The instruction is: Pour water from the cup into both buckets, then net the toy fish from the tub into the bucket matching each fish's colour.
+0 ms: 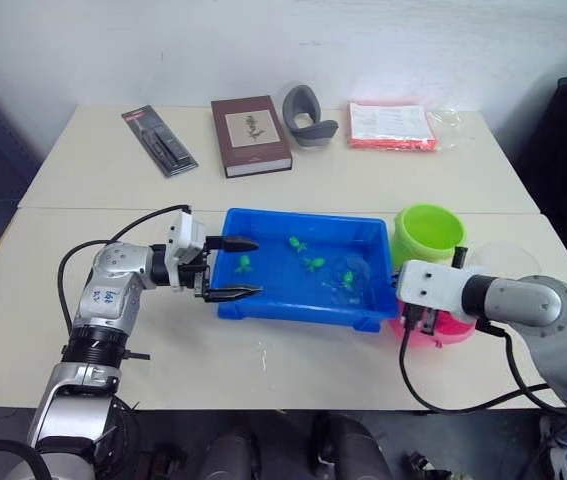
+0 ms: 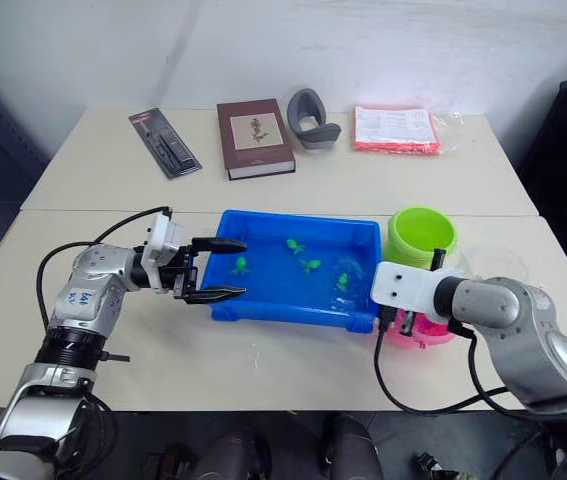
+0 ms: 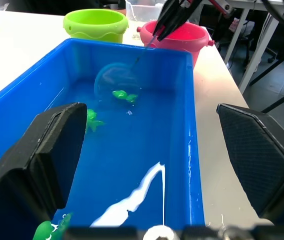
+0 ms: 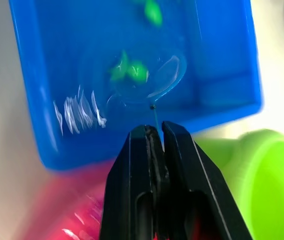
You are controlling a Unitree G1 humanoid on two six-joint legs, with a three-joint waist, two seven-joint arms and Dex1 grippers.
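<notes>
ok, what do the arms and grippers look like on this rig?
Both arms are silver-grey metal with black joint rings and loose black cables looping alongside. The left gripper has a white block at the wrist and two black tapered fingers with textured pads. The left forearm carries small blue markings. The right gripper has a white wrist housing and slim black fingers.

- Brown book (image 1: 251, 135), table far edge, 12 o'clock
- Black packaged tool (image 1: 159, 141), 11 o'clock
- Grey holder (image 1: 308, 115)
- Red-edged packet (image 1: 391, 126), 1 o'clock
</notes>
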